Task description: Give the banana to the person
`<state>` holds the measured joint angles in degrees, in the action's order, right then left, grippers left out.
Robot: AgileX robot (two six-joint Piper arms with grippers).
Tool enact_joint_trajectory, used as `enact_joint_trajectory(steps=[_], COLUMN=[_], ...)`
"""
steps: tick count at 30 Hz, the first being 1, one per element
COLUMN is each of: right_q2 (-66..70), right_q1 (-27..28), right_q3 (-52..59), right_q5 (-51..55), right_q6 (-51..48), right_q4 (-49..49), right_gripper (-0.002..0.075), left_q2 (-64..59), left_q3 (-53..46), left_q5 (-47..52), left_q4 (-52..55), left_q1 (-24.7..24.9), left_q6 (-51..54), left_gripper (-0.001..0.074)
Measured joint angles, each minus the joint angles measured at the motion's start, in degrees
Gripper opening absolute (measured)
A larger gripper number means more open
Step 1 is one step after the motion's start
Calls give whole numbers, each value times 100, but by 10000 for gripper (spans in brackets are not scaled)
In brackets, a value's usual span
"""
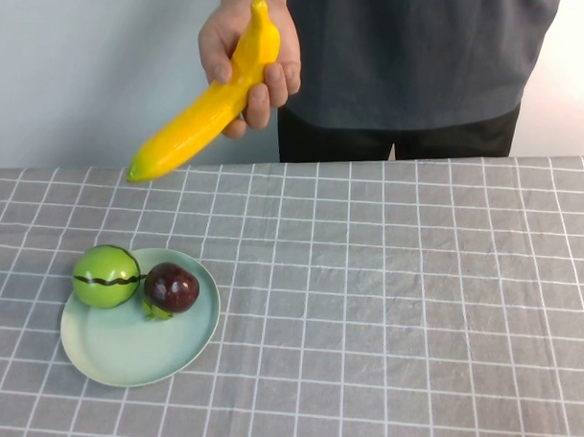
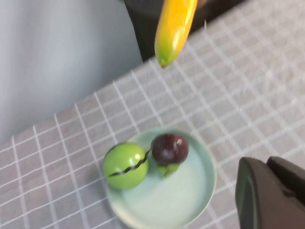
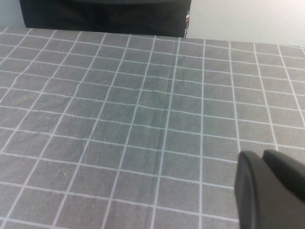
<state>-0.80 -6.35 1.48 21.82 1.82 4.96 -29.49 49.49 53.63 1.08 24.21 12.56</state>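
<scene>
The person [image 1: 413, 60] stands behind the table's far edge and holds the yellow banana [image 1: 204, 115] in one hand [image 1: 274, 60], above the table, with its greenish tip pointing down to the left. The banana's tip also shows in the left wrist view [image 2: 174, 26]. Neither gripper shows in the high view. My left gripper [image 2: 266, 163] hangs above the table beside the plate, shut and empty. My right gripper [image 3: 262, 155] hangs over bare tablecloth, shut and empty.
A pale green plate [image 1: 105, 361] sits at the table's front left with a round green fruit [image 1: 106, 276] and a dark red-purple fruit [image 1: 172, 287] on it. A grey checked cloth [image 1: 414, 299] covers the table.
</scene>
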Motion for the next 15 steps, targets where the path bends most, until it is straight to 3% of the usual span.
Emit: enact_joint_trajectory(steps=[6,12,15], right_q2=[0,0,0], right_q1=[0,0,0], right_q3=[0,0,0], right_q5=[0,0,0], right_q6=[0,0,0], right_q4=[0,0,0], right_gripper=[-9,-9,-9], left_q2=[1061,1293,1316], left_q3=[-952,-1256,-1318], left_q5=[-145,227,-78], left_q4=[-43,2,-25], left_q1=[0,0,0], left_q6=[-497,-597,-618], left_gripper=[3,2,2])
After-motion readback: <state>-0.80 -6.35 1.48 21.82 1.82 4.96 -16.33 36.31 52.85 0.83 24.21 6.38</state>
